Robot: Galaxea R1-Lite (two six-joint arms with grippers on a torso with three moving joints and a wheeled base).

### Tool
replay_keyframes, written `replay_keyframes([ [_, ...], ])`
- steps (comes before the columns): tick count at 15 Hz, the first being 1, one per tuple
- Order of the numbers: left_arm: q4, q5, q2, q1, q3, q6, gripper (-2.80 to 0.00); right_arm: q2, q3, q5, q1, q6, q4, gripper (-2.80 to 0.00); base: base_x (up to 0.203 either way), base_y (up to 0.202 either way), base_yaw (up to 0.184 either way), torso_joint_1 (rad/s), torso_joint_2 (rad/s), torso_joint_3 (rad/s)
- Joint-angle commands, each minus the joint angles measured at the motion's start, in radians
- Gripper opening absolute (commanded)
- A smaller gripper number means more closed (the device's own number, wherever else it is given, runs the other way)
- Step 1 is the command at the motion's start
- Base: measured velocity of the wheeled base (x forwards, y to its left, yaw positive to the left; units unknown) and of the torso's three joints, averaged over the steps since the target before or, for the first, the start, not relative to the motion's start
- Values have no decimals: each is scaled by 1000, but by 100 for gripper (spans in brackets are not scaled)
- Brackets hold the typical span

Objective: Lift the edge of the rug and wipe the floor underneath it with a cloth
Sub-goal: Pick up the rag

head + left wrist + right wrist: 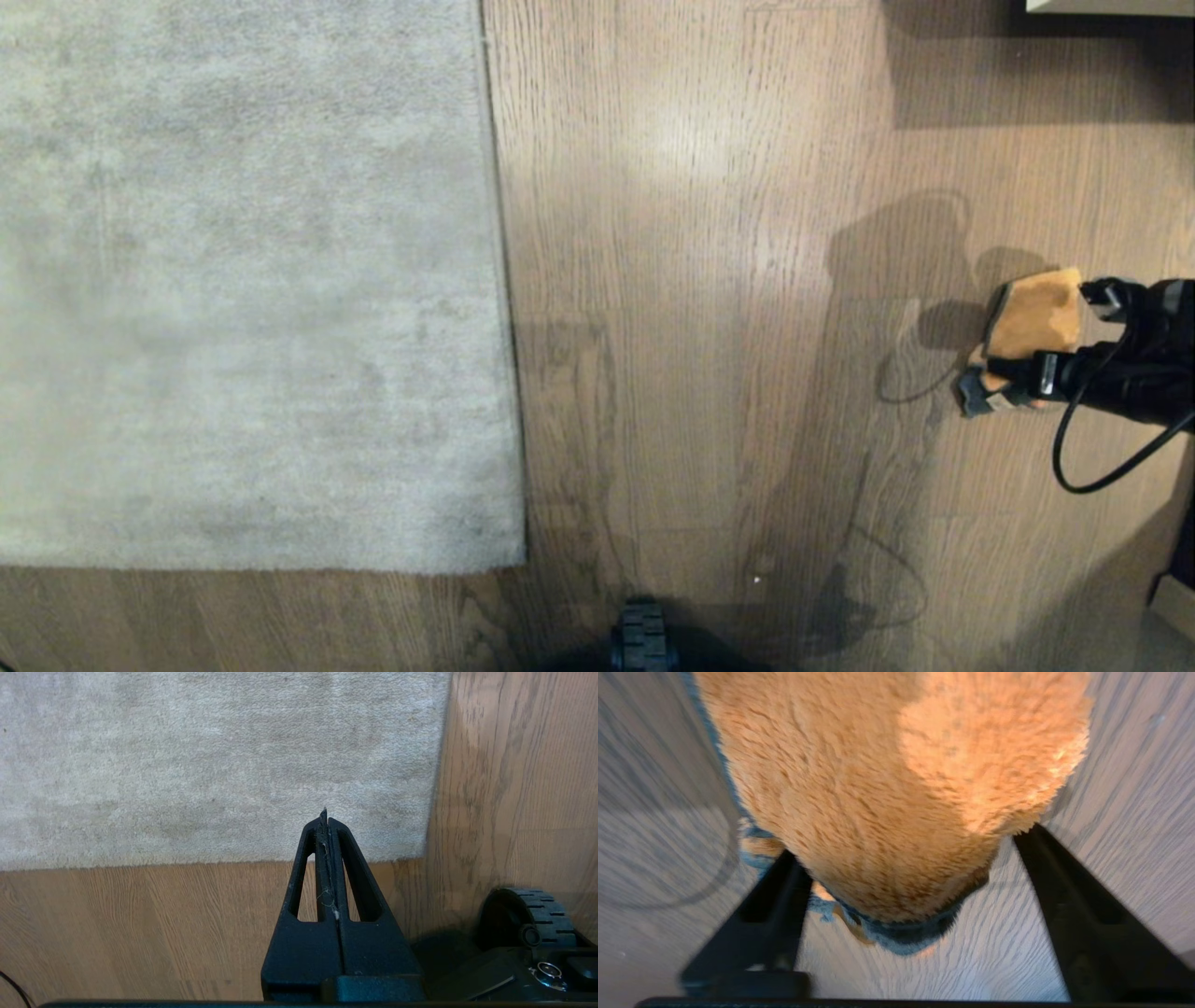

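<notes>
Both fingers of the right end effector (896,896) flank the cloth (887,788).

The rug edge (504,280) is showing a mottled grey-beige pile, cloudy with darker and paler patches. The floor (709,280) is showing brown wood grain with dark wavy lines and a pale glare patch. Between the black fingers (1069,896) of the right gripper (901,896), the cloth (887,793) is glowing orange-yellow and fluffy, trimmed with a dark grey-blue border at the end nearest the gripper. The left gripper (327,826) is appearing matte black, with pale lint threads along its seam.
</notes>
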Motion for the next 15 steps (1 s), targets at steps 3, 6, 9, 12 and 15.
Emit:
replay_keyframes([
  [3, 0, 0, 0, 0, 0, 1, -280, -3, -12, -6, 0, 1, -19, -280, 0, 0, 0, 0, 0, 0],
  [6, 0, 0, 0, 0, 0, 1, -280, -25, -20, -7, 0, -1, -15, -280, 0, 0, 0, 0, 0, 0],
  [9, 0, 0, 0, 0, 0, 1, -280, -64, -5, -6, 0, -2, -4, -280, 0, 0, 0, 0, 0, 0],
  [12, 0, 0, 0, 0, 0, 1, -280, -118, 27, -5, 3, -3, 1, -280, 0, 0, 0, 0, 0, 0],
  [15, 0, 0, 0, 0, 0, 1, -280, -185, 66, -6, 3, -5, 20, -280, 0, 0, 0, 0, 0, 0],
])
